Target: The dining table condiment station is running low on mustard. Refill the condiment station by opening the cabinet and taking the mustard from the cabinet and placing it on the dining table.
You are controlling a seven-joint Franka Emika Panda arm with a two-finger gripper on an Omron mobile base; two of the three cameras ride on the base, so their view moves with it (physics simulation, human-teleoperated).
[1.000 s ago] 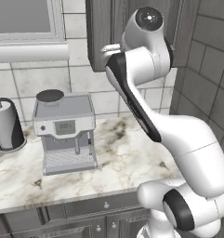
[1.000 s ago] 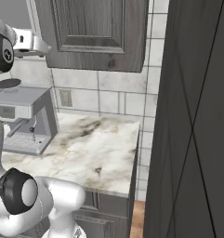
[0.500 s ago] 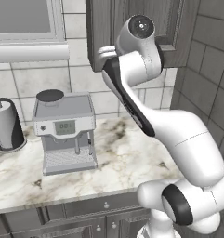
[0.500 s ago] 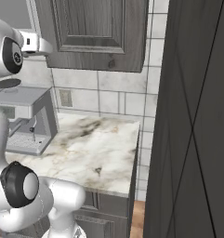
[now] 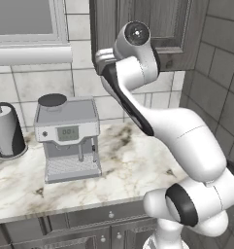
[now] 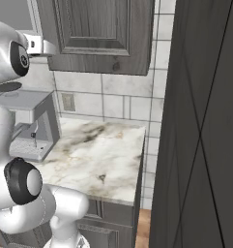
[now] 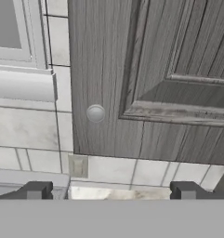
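Here the cabinet [image 7: 146,79] door is shut, hiding its contents; the claw [image 7: 111,190] is spread, empty, below its round knob [image 7: 95,113].

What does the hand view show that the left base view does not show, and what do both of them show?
Hand view alone: the round knob at the door's lower left corner, the wall outlet below it, and the open gripper with its fingertips apart and nothing between them.
Left base view alone: the paper towel holder.
Both: the closed cabinet, the window sill, the coffee machine and the marbled counter.
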